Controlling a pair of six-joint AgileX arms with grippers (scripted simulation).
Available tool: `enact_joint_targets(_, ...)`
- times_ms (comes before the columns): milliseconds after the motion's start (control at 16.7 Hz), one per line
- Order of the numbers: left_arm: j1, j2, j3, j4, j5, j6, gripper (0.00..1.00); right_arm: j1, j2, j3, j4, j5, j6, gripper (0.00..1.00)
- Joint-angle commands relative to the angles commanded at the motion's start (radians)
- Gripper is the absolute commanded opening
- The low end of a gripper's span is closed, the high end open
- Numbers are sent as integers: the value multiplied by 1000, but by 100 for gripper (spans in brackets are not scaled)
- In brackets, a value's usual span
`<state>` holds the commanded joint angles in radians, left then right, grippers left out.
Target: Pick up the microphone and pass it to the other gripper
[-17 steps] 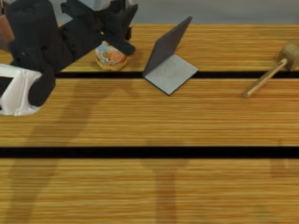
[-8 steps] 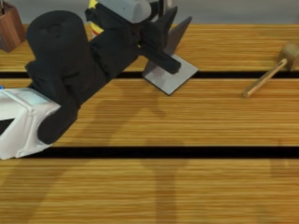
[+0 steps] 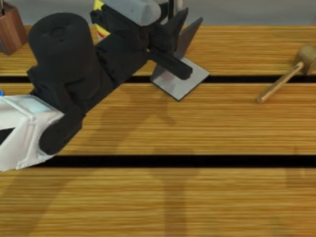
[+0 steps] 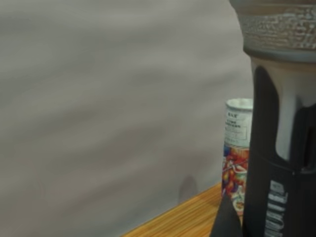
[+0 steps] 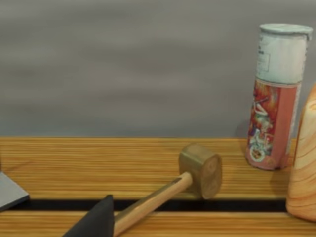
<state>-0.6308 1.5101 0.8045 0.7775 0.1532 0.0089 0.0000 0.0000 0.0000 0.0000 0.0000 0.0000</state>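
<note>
The microphone (image 4: 279,163) stands upright in my left gripper (image 4: 266,222), which is shut on its black handle. Its silver-grey mesh head (image 4: 276,24) reaches the top of the left wrist view. One black fingertip (image 4: 226,217) shows beside the handle. In the top view my left gripper (image 3: 170,45) hangs high over the table's back, above the grey laptop, and its own bulk hides most of the microphone. My right gripper is outside the top view. In the right wrist view one of its fingertips (image 5: 96,219) shows low over the table, with nothing held.
An open grey laptop (image 3: 180,74) sits at the back centre, partly under my left gripper. A wooden mallet (image 3: 284,79) (image 5: 197,170) lies at the back right. A printed can (image 5: 276,98) (image 4: 237,148) stands near the back edge. A brown wooden holder (image 3: 10,29) is at the back left.
Over the last second my left arm rose and swung right with the microphone, covering the printed can and reaching the laptop. In the last half second it barely moved.
</note>
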Motion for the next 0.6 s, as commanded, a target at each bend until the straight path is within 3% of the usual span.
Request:
enact_joint_targets(180,0,0,0,0,0,0,0,1,1,1,0,-1,0,100)
enact_joint_targets(300,0,0,0,0,0,0,0,12,34,28,11,-30,-3,100)
enact_joint_targets(420,0,0,0,0,0,0,0,34,109,84,32,-87,-7,100)
enact_joint_targets(600,0,0,0,0,0,0,0,79,301,216,87,-211,-13,100)
